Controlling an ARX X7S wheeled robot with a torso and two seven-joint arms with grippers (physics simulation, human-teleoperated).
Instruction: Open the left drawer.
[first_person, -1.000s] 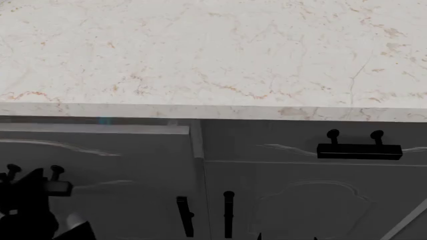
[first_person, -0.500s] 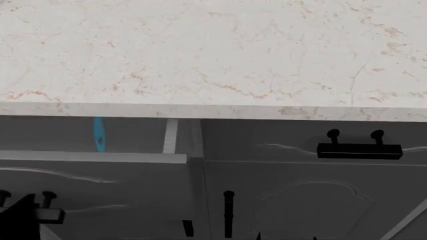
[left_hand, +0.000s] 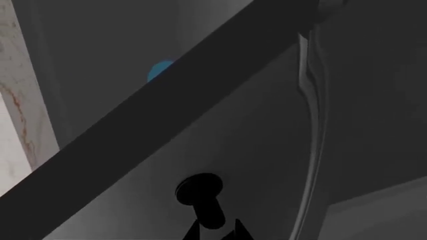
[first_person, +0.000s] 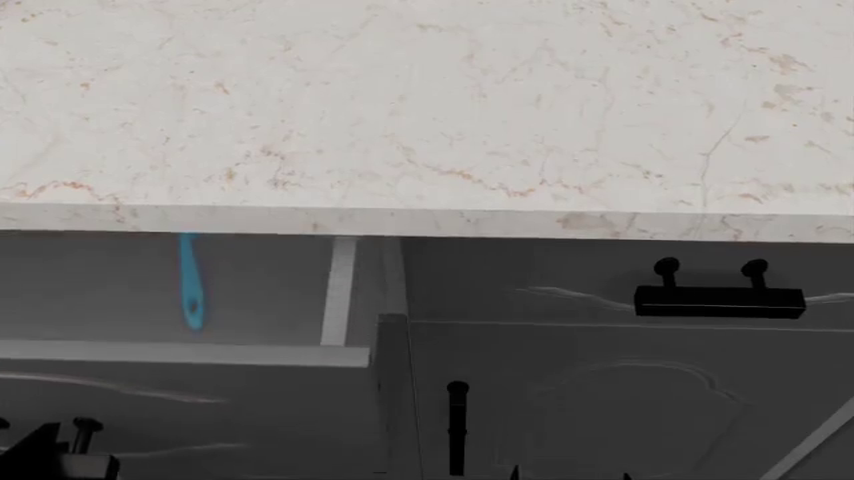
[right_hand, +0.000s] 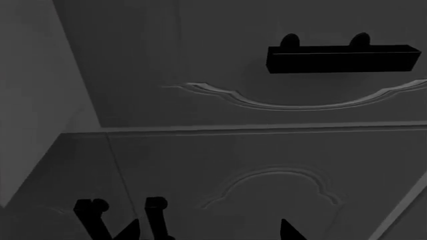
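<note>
The left drawer (first_person: 200, 390) stands pulled out from under the marble counter, its pale grey inside (first_person: 80, 290) showing. Its black handle (first_person: 83, 432) sits at the head view's bottom left corner, with my left gripper (first_person: 34, 455) on it. In the left wrist view, one handle knob (left_hand: 199, 187) runs down between the fingertips of the left gripper (left_hand: 215, 234), which is shut on the handle; the bar itself is hidden below the frame. My right gripper (right_hand: 210, 232) hangs open before the cabinet door beneath the right drawer front, holding nothing.
A blue utensil (first_person: 191, 280) lies inside the open drawer. To the right is the matching drawer front (first_person: 601, 280), closed, with its handle (first_person: 718, 300). Below are cabinet doors with vertical black handles (first_person: 457, 425). The marble counter (first_person: 427, 110) overhangs everything.
The left drawer has slid further out toward me, baring more of its inside and the blue utensil. My left gripper and the handle have moved down and left with it.
</note>
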